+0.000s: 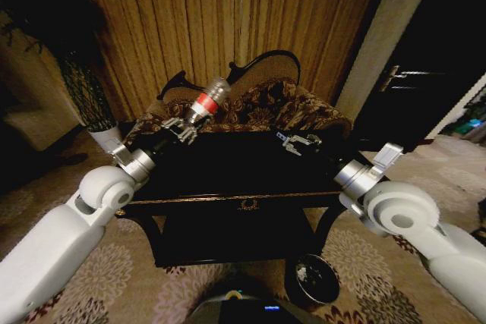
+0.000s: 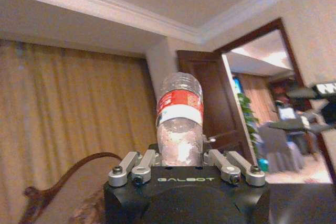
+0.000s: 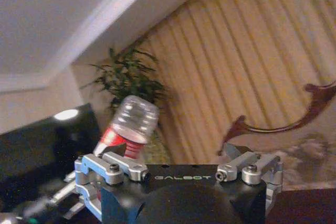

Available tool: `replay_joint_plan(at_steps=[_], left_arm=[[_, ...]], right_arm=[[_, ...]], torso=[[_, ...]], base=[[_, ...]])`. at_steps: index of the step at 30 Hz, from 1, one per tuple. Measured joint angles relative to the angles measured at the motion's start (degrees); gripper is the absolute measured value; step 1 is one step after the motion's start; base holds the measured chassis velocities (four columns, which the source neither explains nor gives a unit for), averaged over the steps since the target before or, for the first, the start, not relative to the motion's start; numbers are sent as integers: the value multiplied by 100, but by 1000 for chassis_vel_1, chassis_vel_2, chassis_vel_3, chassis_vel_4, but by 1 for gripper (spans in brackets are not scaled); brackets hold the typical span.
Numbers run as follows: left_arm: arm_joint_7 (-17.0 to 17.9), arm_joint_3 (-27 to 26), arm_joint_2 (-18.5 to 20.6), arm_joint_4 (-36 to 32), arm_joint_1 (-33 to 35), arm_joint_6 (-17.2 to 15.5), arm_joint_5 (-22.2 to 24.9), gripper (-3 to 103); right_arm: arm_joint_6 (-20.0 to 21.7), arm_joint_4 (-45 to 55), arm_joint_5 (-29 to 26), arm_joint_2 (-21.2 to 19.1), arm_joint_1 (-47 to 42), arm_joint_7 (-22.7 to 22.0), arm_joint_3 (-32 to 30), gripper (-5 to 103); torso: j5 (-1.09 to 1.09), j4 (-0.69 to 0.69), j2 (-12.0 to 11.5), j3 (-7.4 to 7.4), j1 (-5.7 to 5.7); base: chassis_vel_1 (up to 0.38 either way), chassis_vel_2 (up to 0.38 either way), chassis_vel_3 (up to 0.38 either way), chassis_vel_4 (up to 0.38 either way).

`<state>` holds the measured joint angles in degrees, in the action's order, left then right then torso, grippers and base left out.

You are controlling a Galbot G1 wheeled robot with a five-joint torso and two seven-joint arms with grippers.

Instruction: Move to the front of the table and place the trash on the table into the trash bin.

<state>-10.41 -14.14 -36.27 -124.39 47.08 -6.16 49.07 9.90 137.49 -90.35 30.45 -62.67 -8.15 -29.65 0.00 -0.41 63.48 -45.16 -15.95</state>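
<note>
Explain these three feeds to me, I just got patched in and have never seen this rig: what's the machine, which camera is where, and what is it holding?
It is a wheeled robot with two white arms. The head view looks down at a black table, a floral sofa behind it. Each of the other two cameras rides on a wrist. The left gripper is raised over the table, shut on a clear bottle with a red label. The right gripper hangs open over the table. The trash bin stands on the floor by the table's right leg, with something pale inside.
</note>
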Motion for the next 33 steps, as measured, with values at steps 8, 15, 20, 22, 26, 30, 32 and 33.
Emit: replay_joint_plan(at_steps=[8, 15, 20, 22, 26, 30, 32, 33], left_arm=[[7, 792, 61, -51, -862, 27, 34, 31], [79, 1385, -57, -70, -1435, -42, 58, 31], [97, 1574, -73, -87, -1466, -57, 15, 31], [98, 1623, -76, -111, -1475, -70, 9, 31], [97, 1744, -68, -167, -1512, -86, 0, 31], [97, 1931, -68, -243, -1646, -108, 0, 31], [99, 1964, -67, -257, -1666, -118, -1, 31], [101, 2050, -42, -282, -1697, -128, -1, 31]], right_arm=[[-17, -76, -83, 19, 333, 231, 240, 100], [-20, -202, -107, 4, 578, 259, 324, 100], [-20, -211, -110, 14, 584, 319, 316, 100], [-20, -214, -110, 20, 583, 365, 309, 100], [-20, -203, -110, 14, 595, 417, 325, 100], [-19, -199, -89, 0, 603, 421, 364, 100], [-19, -199, -86, -2, 602, 421, 364, 100], [-16, -198, -80, -8, 600, 421, 359, 100]], torso=[[0, 0, 0, 0, 0], [0, 1, 0, 0, 0], [-1, 0, 0, 0, 0], [0, 0, 0, 0, 0], [0, 1, 0, 0, 0], [0, 0, 0, 0, 0], [0, 1, 0, 0, 0], [-1, 0, 0, 0, 0]], base=[[0, 0, 0, 0], [0, 0, 0, 0], [0, 0, 0, 0], [0, 0, 0, 0], [0, 0, 0, 0], [0, 0, 0, 0], [0, 0, 0, 0], [0, 0, 0, 0]])
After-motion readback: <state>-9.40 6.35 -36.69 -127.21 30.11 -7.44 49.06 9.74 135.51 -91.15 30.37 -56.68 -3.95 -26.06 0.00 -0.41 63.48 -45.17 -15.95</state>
